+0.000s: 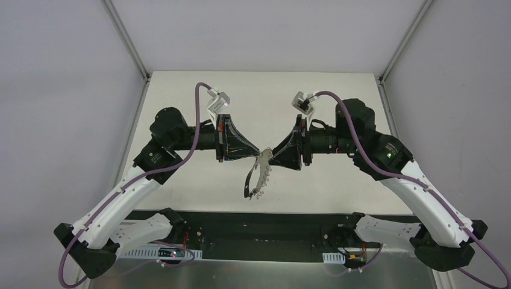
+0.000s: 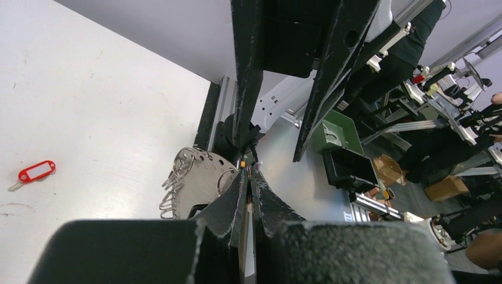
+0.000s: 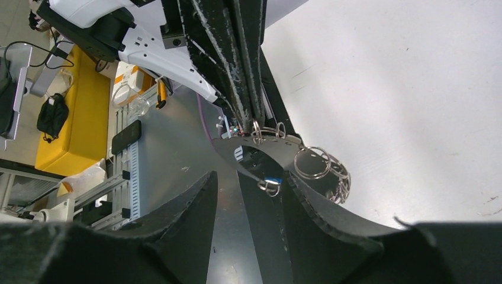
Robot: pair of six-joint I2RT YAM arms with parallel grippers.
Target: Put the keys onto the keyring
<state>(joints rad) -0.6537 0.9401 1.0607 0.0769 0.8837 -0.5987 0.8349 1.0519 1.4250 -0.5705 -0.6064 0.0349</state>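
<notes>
Above the table's middle, the keyring (image 1: 257, 179) hangs as a silvery curved band fringed with small rings. My left gripper (image 1: 261, 153) is shut on its upper edge; the left wrist view shows the gripper (image 2: 249, 173) pinching the band (image 2: 198, 177). My right gripper (image 1: 273, 155) faces it, open. In the right wrist view the gripper (image 3: 250, 176) straddles a thin end of the keyring (image 3: 283, 148). A bright blue key (image 3: 272, 181) on a small ring hangs there, close to the right-hand finger (image 3: 322, 204). A red key (image 2: 36, 171) lies on the table. No dark key shows.
The white table (image 1: 199, 96) ends at a black rail (image 1: 265, 226) near the arm bases. Grey walls with metal posts close in both sides. Beyond the near edge stand a green bin (image 2: 337, 133) and a yellow cabinet (image 3: 80, 118).
</notes>
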